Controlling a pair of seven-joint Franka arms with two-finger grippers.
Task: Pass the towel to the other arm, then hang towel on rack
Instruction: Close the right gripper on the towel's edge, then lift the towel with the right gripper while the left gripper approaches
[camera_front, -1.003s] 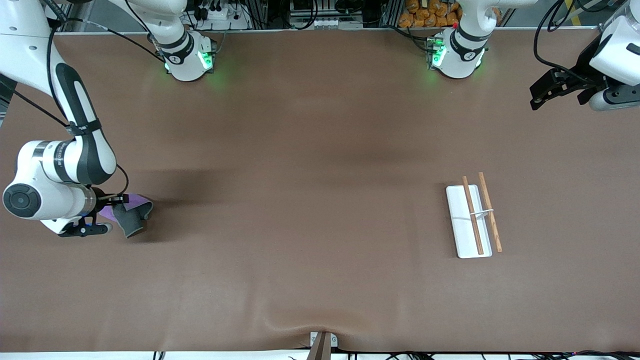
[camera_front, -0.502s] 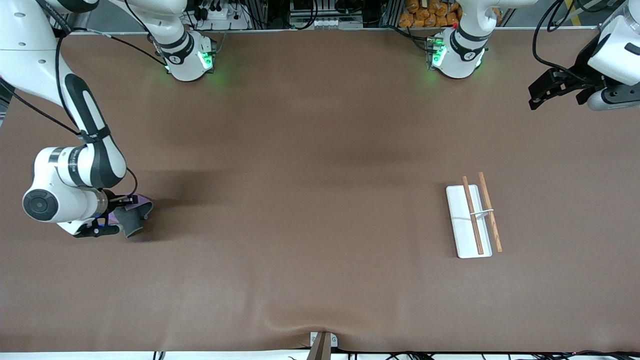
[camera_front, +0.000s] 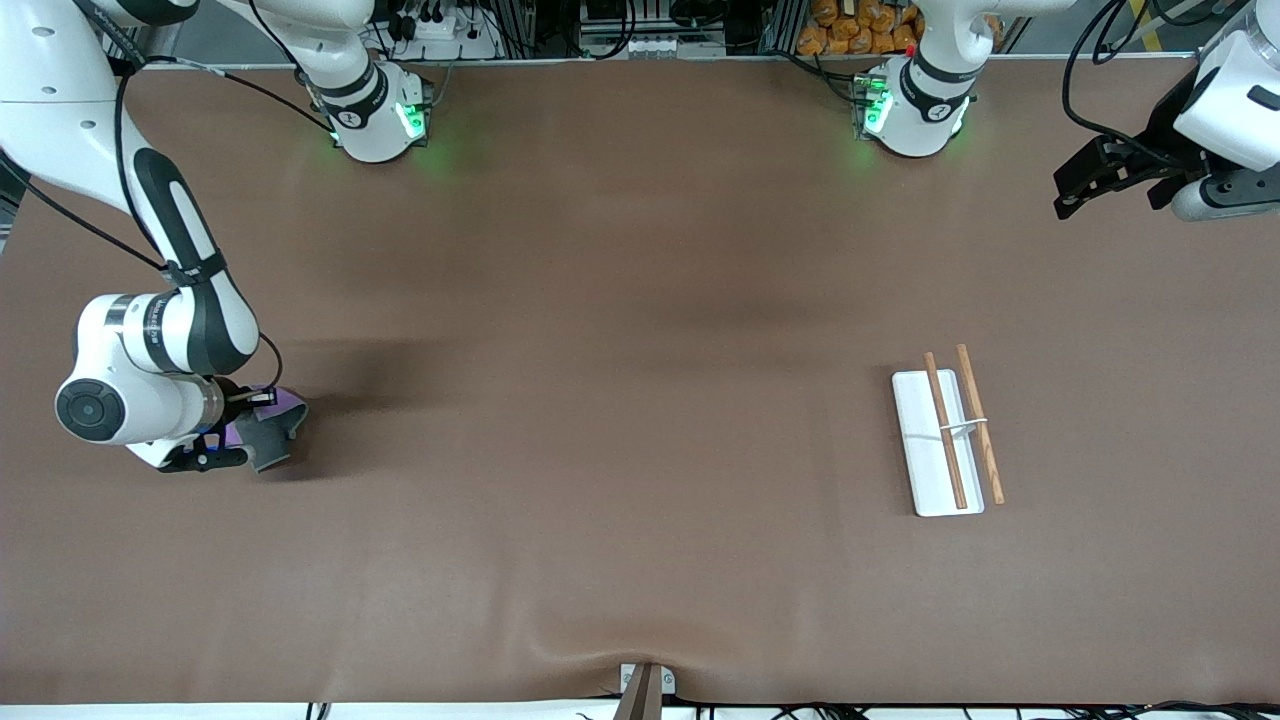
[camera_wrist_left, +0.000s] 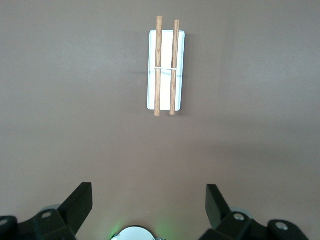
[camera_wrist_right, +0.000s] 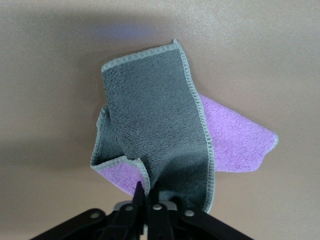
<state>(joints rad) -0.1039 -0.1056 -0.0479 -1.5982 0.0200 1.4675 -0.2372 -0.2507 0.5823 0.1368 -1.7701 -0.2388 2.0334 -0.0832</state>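
The towel (camera_front: 268, 432) (camera_wrist_right: 155, 120) lies crumpled on the table near the right arm's end, dark grey face folded over purple. My right gripper (camera_front: 243, 430) (camera_wrist_right: 147, 190) is down at the towel's edge, its fingers pinched shut on a fold of the cloth. The rack (camera_front: 945, 430) (camera_wrist_left: 166, 70), a white base plate with two wooden rods joined by a thin white bracket, sits toward the left arm's end. My left gripper (camera_front: 1085, 190) (camera_wrist_left: 149, 200) waits in the air above that end of the table, fingers spread wide with nothing between them.
The brown table mat (camera_front: 620, 400) covers the whole surface. The two arm bases (camera_front: 380, 120) (camera_front: 910, 115) stand along the farthest edge. A small bracket (camera_front: 645, 685) sticks up at the edge nearest the front camera.
The right arm shifted slightly toward the towel and its fingers closed on a fold of the cloth. The left arm barely moved.
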